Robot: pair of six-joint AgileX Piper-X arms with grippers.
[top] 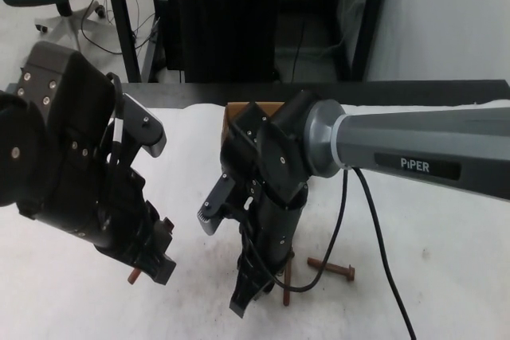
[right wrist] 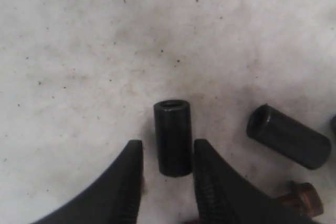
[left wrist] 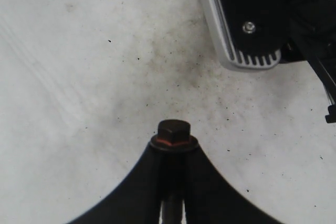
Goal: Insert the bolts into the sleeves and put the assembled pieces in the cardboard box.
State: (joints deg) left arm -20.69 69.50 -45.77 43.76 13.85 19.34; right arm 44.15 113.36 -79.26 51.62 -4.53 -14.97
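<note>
Black steel, the sleeve [right wrist: 172, 129] sits on the white bench [right wrist: 79, 51] between the fingers of the right gripper [right wrist: 168, 148]. The jaws stand apart, one finger on each side of the sleeve. I cannot tell whether either pad touches it. I judge this straddle to be the pre-grasp position: closing from here would clamp the sleeve across its body and leave the bore end free to take a bolt. A second sleeve [right wrist: 289, 136] lies near it, with the head of a loose bolt [right wrist: 302, 199] just beside that one.

The left gripper [left wrist: 173, 150] is clamped on a rust-brown bolt [left wrist: 173, 132], gripped along the shank with the hex head projecting past the fingertips. In the high view it holds this bolt well apart from the right gripper, which I read as a waiting position until the sleeve is picked up.

The cardboard box [top: 249, 107] stands behind the right arm's wrist, at the far side of the bench. Judging by the separate parts, no piece is assembled yet.
</note>
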